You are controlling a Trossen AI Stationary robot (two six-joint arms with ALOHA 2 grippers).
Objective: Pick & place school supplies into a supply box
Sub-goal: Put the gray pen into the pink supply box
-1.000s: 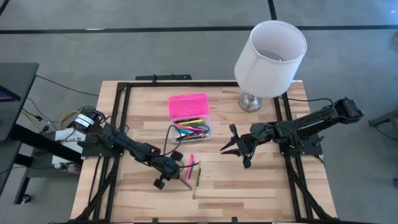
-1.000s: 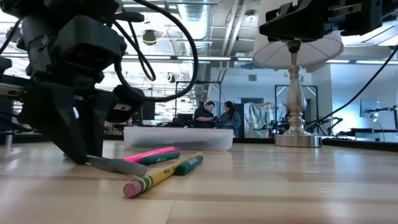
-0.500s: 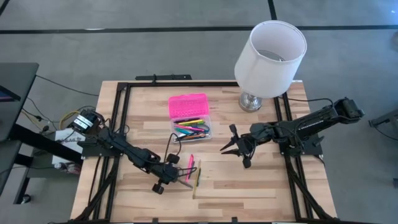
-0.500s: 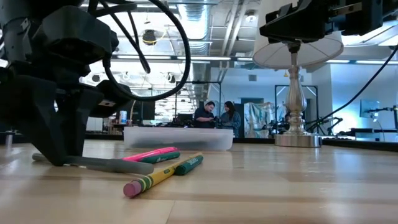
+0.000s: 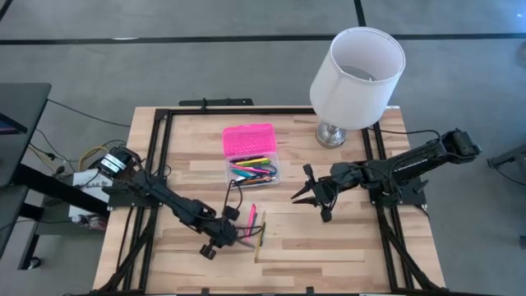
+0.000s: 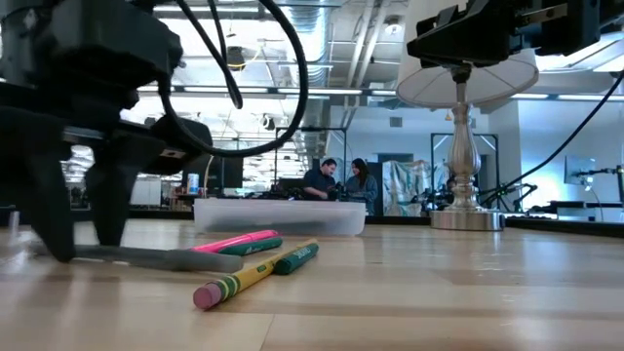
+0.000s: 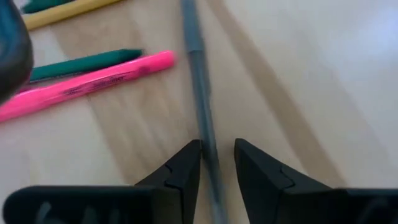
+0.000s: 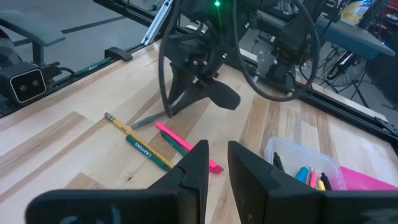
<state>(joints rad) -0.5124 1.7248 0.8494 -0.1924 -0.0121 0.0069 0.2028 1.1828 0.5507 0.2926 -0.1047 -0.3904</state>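
left gripper (image 7: 217, 167): low on counter (image 5: 329, 247), jaws slightly apart straddling grey pen (image 7: 200, 106), not clamped
right gripper (image 5: 301, 194): hovering right of supply box (image 5: 251, 156), jaws narrow, empty
loose supplies: pink highlighter (image 6: 234, 240), pencil (image 6: 239, 282)

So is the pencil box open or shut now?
Open: the pencil box shows pens inside, and its pink lid lies flipped back behind it.

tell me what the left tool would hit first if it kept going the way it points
Probably the grey pen: it lies between the left tool's parted fingers and runs straight ahead. Beyond its far end the wood looks free; the pink highlighter lies off to one side.
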